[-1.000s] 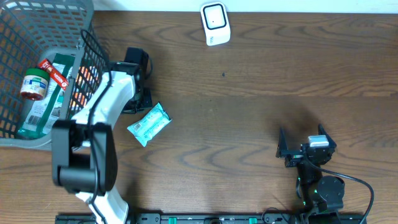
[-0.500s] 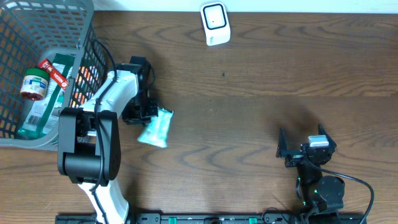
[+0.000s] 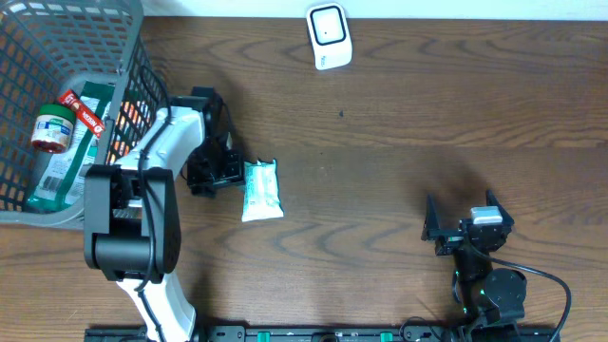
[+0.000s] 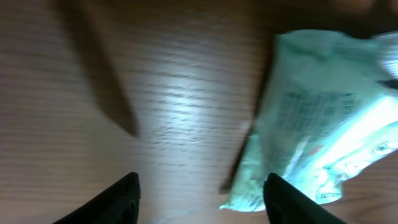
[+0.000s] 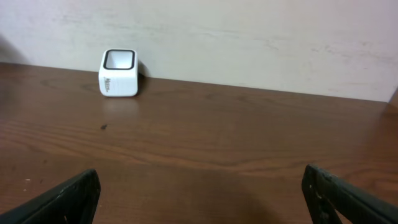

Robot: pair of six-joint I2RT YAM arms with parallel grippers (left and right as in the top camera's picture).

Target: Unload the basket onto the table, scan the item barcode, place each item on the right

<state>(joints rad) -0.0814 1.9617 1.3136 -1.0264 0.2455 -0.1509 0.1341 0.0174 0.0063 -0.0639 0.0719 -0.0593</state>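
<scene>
Flipped and let go, the soft packet (image 3: 261, 190) now lies on the bench (image 3: 399, 180) just beside your left tool (image 3: 226, 175), whose jaws are parted and empty. It looks light and crinkly, so pinch a short edge. Your right tool (image 3: 461, 207) gapes idle.

**Tally, worktop and basket**

Worktop (image 3: 399, 114): one, wood grain.
Arms: two, the left arm (image 3: 163, 150) and the right arm (image 3: 491, 290).
Grippers: two, the left gripper (image 4: 202, 182) and the right gripper (image 5: 200, 177), each with two fingers.
White scanner (image 3: 328, 36): one.
Grey wire basket (image 3: 57, 21): one.
Pale green packet (image 3: 260, 190): one, loose on the worktop.
Inside the basket, three items count cleanly: one small jar (image 3: 49, 130), one flat green pack (image 3: 66, 169) and one red-and-white strip (image 3: 81, 109).
An orange patch (image 3: 133, 116) shows behind the mesh; cannot tell whether it is one item or several.
</scene>
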